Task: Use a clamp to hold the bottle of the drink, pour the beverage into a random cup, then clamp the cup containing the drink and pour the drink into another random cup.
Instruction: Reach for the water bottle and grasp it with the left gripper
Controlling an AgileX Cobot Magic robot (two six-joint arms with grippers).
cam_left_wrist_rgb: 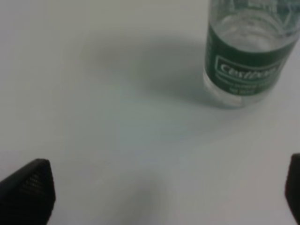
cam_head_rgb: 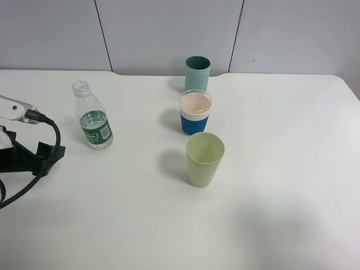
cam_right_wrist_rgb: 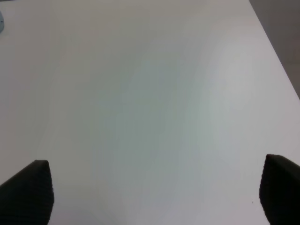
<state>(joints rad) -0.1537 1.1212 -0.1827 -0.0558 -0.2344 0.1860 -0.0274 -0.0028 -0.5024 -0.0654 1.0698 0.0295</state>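
From above, the clear ribbed bottle (cam_head_rgb: pixel 93 115) stands upright near my left arm (cam_head_rgb: pixel 28 154), on the left part of the white table. A teal cup (cam_head_rgb: pixel 197 73), blue cup (cam_head_rgb: pixel 195 112) and green cup (cam_head_rgb: pixel 205 159) line up well apart from it.

Left wrist: my left gripper (cam_left_wrist_rgb: pixel 161 192) is spread wide and holds nothing, with the bottle (cam_left_wrist_rgb: pixel 246 51) ahead.

Right wrist: my right gripper (cam_right_wrist_rgb: pixel 154 192) gapes over the smooth table (cam_right_wrist_rgb: pixel 150 93).

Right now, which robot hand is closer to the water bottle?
Left. The left gripper has the bottle ahead of its open fingers. The right gripper faces bare table with no bottle in sight, and it is outside the high view.
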